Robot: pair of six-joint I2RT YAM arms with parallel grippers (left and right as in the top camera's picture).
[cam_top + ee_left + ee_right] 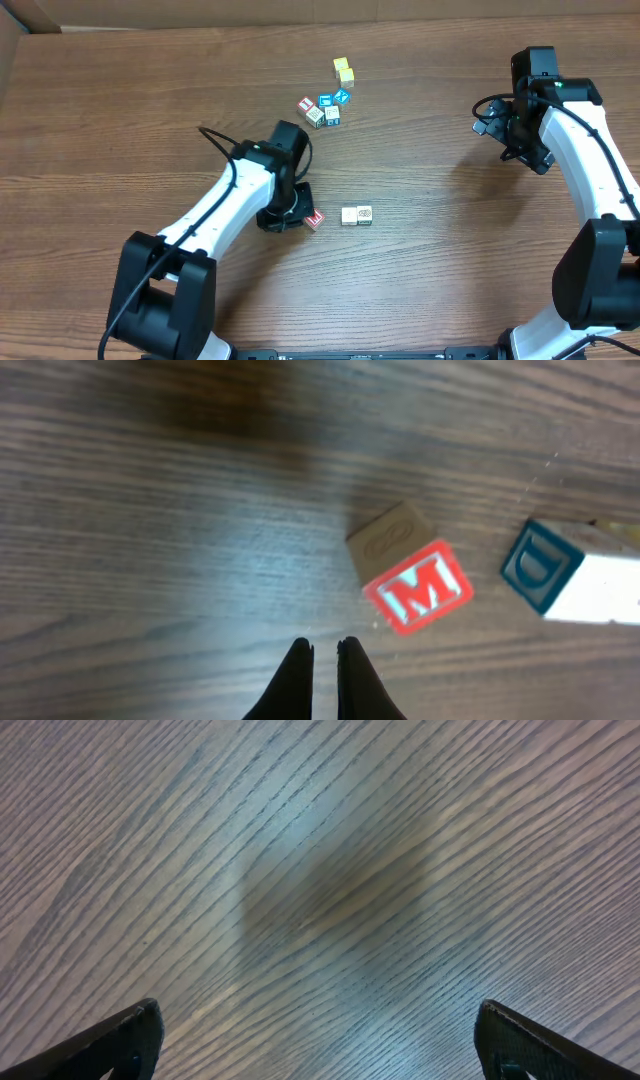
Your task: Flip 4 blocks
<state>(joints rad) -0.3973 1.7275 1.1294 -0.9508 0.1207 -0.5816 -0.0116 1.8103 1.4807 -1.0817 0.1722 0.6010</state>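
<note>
**Overhead:** The left gripper [289, 214] is located near table centre. A small wooden alphabet cube with a red-bordered M face [315, 219] is seen just right of it. Two pale wooden cubes [357, 215] are set side by side further right. Five red- and blue-bordered alphabet cubes [322, 108] are clustered at the far side, w/ two plain yellow cubes [344, 71] beyond them.

**Left wrist:** Fingers are pressed together, w/ nothing pinched. The M cube is seen apart from the tips, to the right.

**Right wrist:** The right gripper [320, 1055] fingers are spread wide over the brown wood-grain table [330, 840].

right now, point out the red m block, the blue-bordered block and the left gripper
red M block [418, 592]: left wrist view, on the M face
blue-bordered block [540, 568]: left wrist view, on the blue-framed face
left gripper [324, 646]: left wrist view, between its shut fingertips
</note>
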